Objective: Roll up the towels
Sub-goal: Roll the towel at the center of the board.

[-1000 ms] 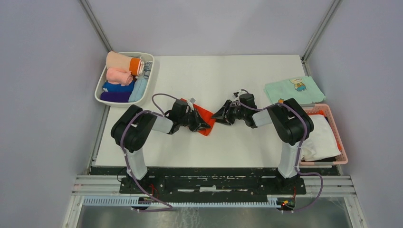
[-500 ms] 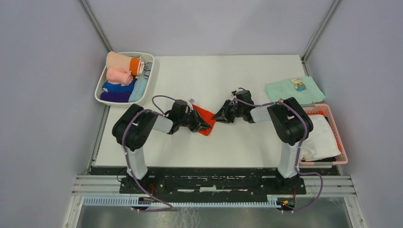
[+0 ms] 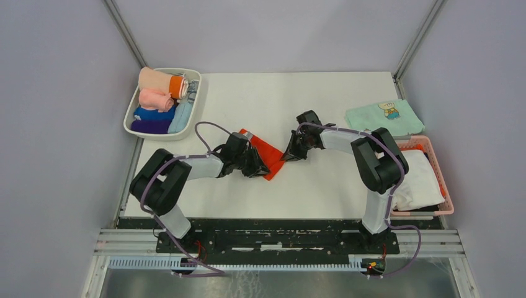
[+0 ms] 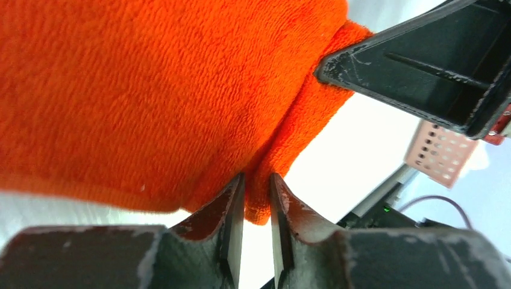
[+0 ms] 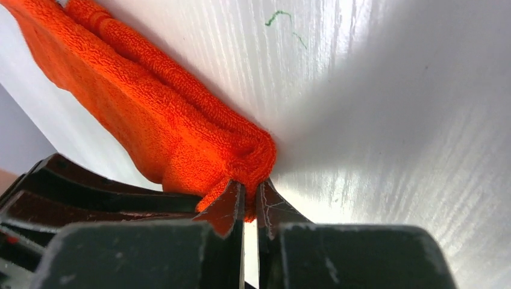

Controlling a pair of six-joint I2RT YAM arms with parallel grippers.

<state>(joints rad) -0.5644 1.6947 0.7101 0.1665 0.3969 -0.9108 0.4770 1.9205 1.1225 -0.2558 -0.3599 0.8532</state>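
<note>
Right now the red-orange towel (image 3: pixel 265 151) lies partly folded on the white table (image 3: pixel 279 99), midway between the two arms. The left gripper (image 4: pixel 256 180) has its jaws nearly together, nipping a fold of the towel's hem. The right gripper (image 5: pixel 248 188) pinches the bunched corner at the opposite end, jaws almost touching.

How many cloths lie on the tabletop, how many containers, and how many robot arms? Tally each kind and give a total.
Cloths on the tabletop: 2 (red-orange towel, mint-green cloth)
Containers: 2 (white bin, pink basket)
Robot arms: 2 (left arm, right arm)
Total: 6
</note>
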